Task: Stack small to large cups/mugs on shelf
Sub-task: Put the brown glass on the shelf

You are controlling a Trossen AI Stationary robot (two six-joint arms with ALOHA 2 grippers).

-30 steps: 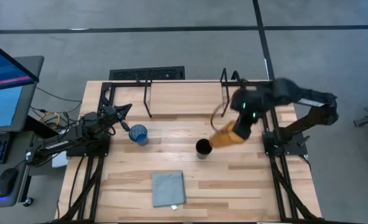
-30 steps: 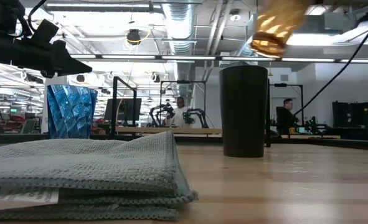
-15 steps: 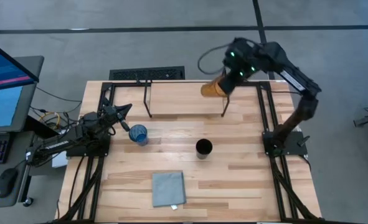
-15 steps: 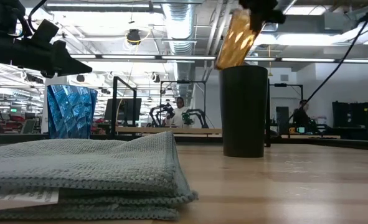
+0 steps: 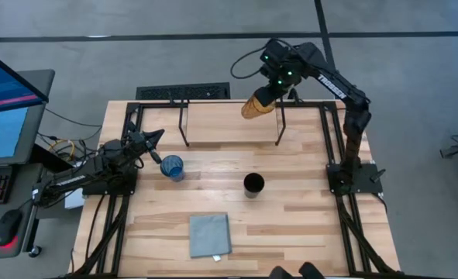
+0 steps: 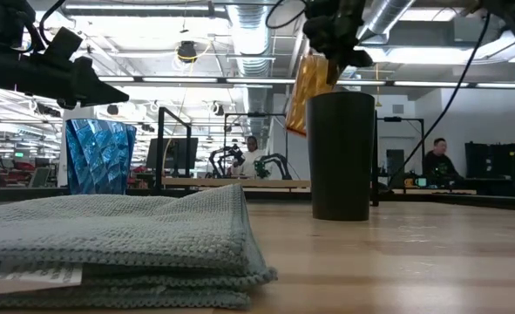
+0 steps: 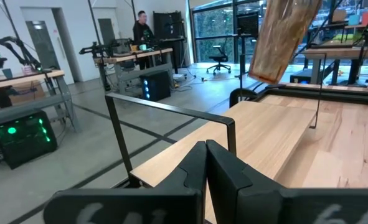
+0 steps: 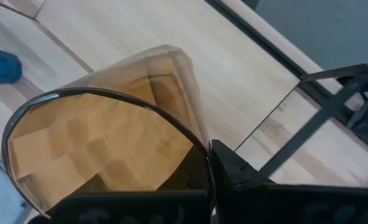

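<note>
My right gripper [image 5: 273, 89] is shut on the translucent amber cup [image 5: 256, 105], held in the air over the right part of the light-wood shelf [image 5: 229, 124] at the table's far side. The cup also shows in the low view [image 6: 309, 92] and the left wrist view [image 7: 283, 37]. The black cup [image 5: 253, 184] stands upright on its base mid-table. The blue cup [image 5: 171, 167] stands upright at the left. My left gripper [image 5: 157, 136] is shut and empty, just beyond the blue cup. My right gripper holds the amber cup by its rim [image 8: 205, 163], apparently with one finger inside the cup and one outside. The cup is lifted clear and tilted, its base pointing down and toward the table's left, away from the fingers.
A folded grey-blue cloth [image 5: 210, 235] lies flat near the table's front edge. The shelf's thin black legs [image 5: 279, 128] rise close beside the held cup. Black frame rails run along both table sides. People stand in the room behind, beyond the table.
My right gripper has carried the amber cup from beside the black cup up and toward the table's far edge, then a little toward the left, over the shelf. The cup has stayed tilted in the hold throughout.
</note>
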